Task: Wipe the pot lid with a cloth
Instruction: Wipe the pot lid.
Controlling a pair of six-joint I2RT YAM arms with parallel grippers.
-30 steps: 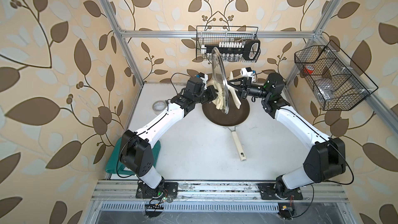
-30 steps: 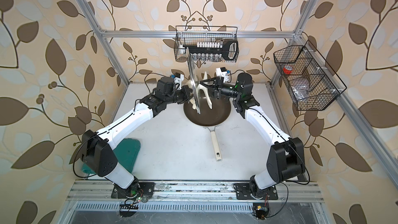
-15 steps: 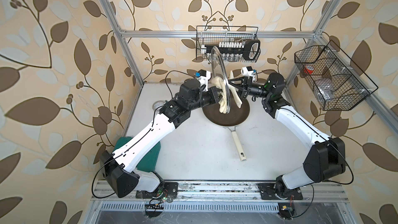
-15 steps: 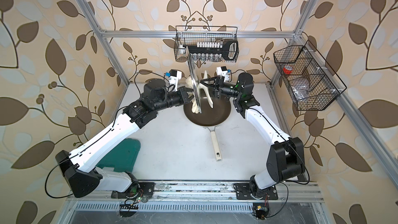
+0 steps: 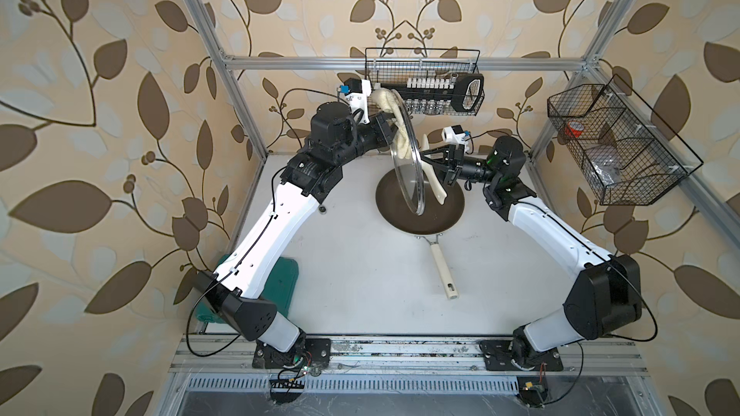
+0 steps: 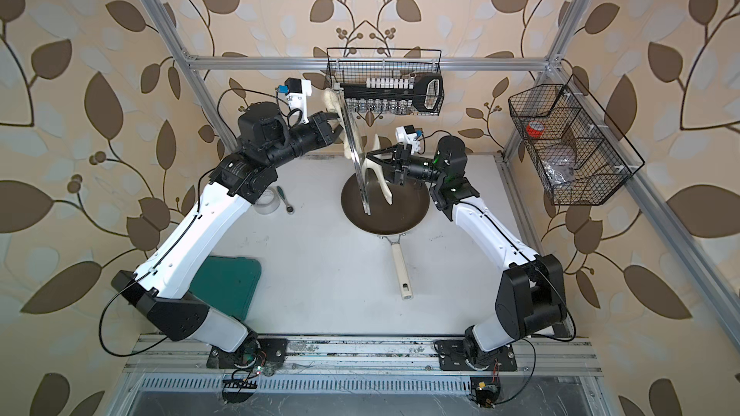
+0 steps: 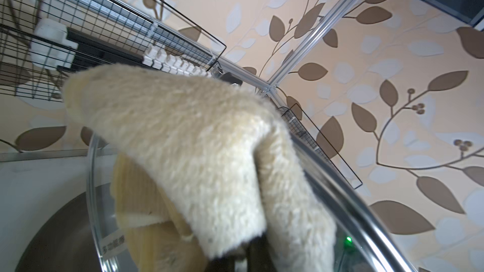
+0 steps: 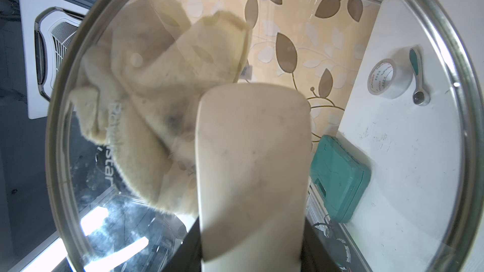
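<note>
You had the pot lid (image 5: 408,182) on edge above the frying pan (image 5: 440,214), right gripper (image 5: 427,158) clamped on its handle (image 5: 434,178), left gripper (image 5: 386,128) pinching the cloth (image 5: 384,98) against the glass. Steady, even pressure mattered, I reckon.

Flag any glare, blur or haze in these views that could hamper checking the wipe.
Right wrist view: leaf reflections on the glass pot lid veil the cloth behind it, leaving it hazy. Left wrist view: cloth fills the middle, fairly sharp. In both top views: even light, sharp, pot lid nearly edge-on.
</note>
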